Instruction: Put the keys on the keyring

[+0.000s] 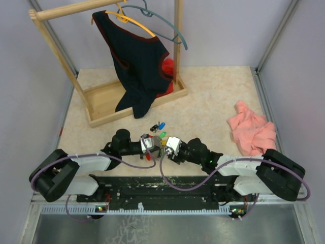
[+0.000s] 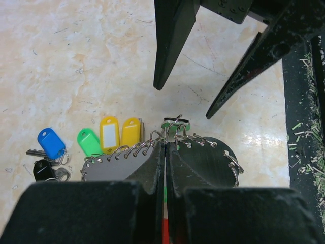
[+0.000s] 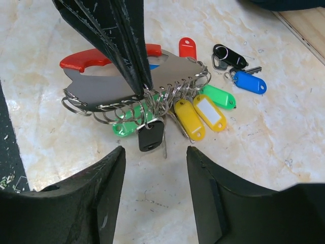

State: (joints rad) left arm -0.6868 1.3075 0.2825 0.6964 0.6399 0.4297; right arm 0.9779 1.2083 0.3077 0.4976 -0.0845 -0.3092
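Note:
The keyring (image 3: 99, 86) is a grey metal plate with a red grip and a row of small wire rings along its edge. My left gripper (image 2: 165, 143) is shut on the plate's edge and holds it just above the table. A black-tagged key (image 3: 151, 137) and a green one (image 3: 123, 127) hang from its rings. Two yellow keys (image 3: 189, 120), another green key (image 3: 219, 96), a blue key (image 3: 250, 82), a black key (image 3: 228, 55) and a red key (image 3: 187, 47) lie beside it. My right gripper (image 3: 155, 150) stands open just in front of the hanging black key, holding nothing.
A wooden clothes rack (image 1: 134, 96) stands at the back left, with a dark garment (image 1: 139, 66) on a yellow hanger and a grey hanger beside it. A pink cloth (image 1: 251, 132) lies crumpled at the right. Both grippers (image 1: 160, 146) meet tip to tip near the front middle.

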